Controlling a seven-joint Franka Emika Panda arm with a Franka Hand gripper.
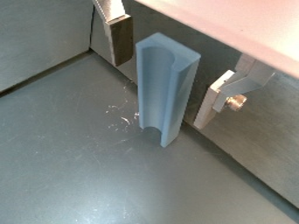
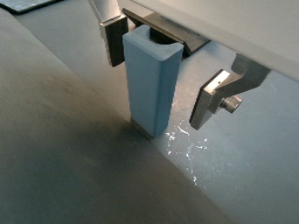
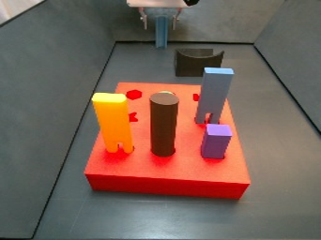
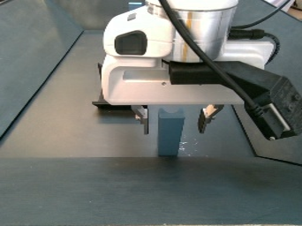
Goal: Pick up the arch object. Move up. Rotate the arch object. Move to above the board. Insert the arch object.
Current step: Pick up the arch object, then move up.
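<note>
- Side view from the board end: one red board (image 3: 170, 178) lies on the grey floor, with four pieces standing in it.
- These four are one yellow block with a notched foot (image 3: 112, 122), one dark brown cylinder (image 3: 163, 123), one tall light-blue block (image 3: 217, 95) and one short purple block (image 3: 216, 141).
- At least one red shaped hole (image 3: 131, 94) shows open in the board's top, near the yellow block.
- One fixture, dark with a curved notch in its upper face, sits on the floor beyond the board, well apart from the gripper (image 3: 160, 17) and untouched.
- The gripper hangs at the far end of the floor, around a fifth piece, a pale blue upright block (image 3: 160, 34).
- Both wrist views show that blue block (image 1: 166, 87) (image 2: 153, 83) standing on the floor between the two silver fingers, with a rounded groove down one face.
- One finger (image 1: 114, 37) stands on each side of it; the gripper (image 1: 163, 63) is spread wider than the block, with a gap visible at each finger, so nothing is clamped.
- The same gap shows beside the other finger (image 2: 216, 98) of the gripper (image 2: 163, 70).
- Seen in a side view from close by, the gripper (image 4: 175, 122) straddles the blue block (image 4: 169, 134), whose foot rests on the floor.
- One fixture, and only one arm, can be seen.
</note>
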